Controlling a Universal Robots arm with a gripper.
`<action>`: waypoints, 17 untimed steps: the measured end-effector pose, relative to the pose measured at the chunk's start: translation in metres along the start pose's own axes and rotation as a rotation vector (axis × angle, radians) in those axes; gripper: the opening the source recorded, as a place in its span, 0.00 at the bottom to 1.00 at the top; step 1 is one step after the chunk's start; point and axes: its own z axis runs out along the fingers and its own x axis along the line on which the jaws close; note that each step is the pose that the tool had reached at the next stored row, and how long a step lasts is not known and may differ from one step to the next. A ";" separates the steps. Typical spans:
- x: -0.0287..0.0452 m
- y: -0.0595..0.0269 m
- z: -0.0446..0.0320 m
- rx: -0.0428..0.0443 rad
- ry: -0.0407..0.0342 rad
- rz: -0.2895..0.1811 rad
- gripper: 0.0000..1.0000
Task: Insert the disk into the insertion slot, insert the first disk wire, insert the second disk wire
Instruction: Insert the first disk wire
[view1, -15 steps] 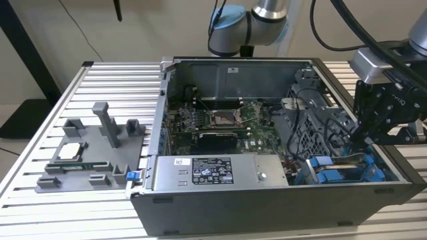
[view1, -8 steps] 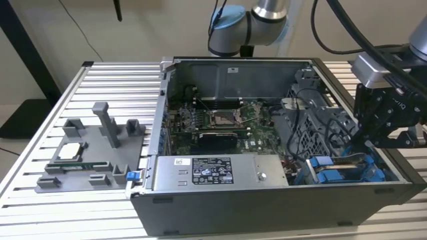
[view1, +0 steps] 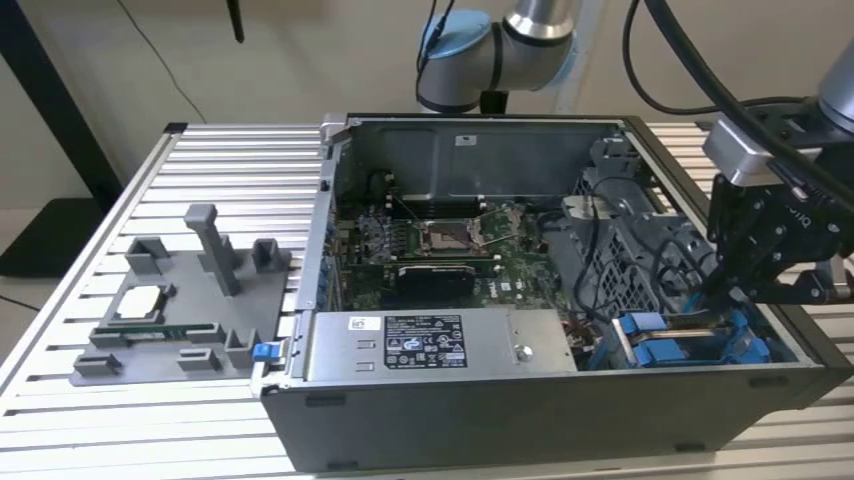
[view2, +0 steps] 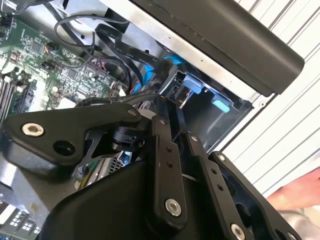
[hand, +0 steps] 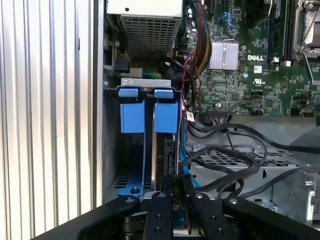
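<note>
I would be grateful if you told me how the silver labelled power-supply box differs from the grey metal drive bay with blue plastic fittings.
The silver labelled power-supply box is closed, with a label on top; the grey metal drive bay with blue plastic fittings is open-topped. Nothing touches the power-supply box; the black gripper reaches into the drive bay. Both sit inside the open computer case along one wall.

Insertion slot (hand: 146, 83): grey sheet metal, smooth blue plastic fittings. Gripper (hand: 175, 182): matt black body, bright metal screws. Table (view1: 80, 420): ribbed bare aluminium.
</note>
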 end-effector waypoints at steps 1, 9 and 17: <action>0.0003 0.0000 0.0007 -0.0001 0.0000 0.000 0.00; 0.0020 -0.0002 0.0049 -0.0006 0.0000 0.000 0.00; 0.0024 -0.0002 0.0085 -0.0006 0.0000 0.000 0.00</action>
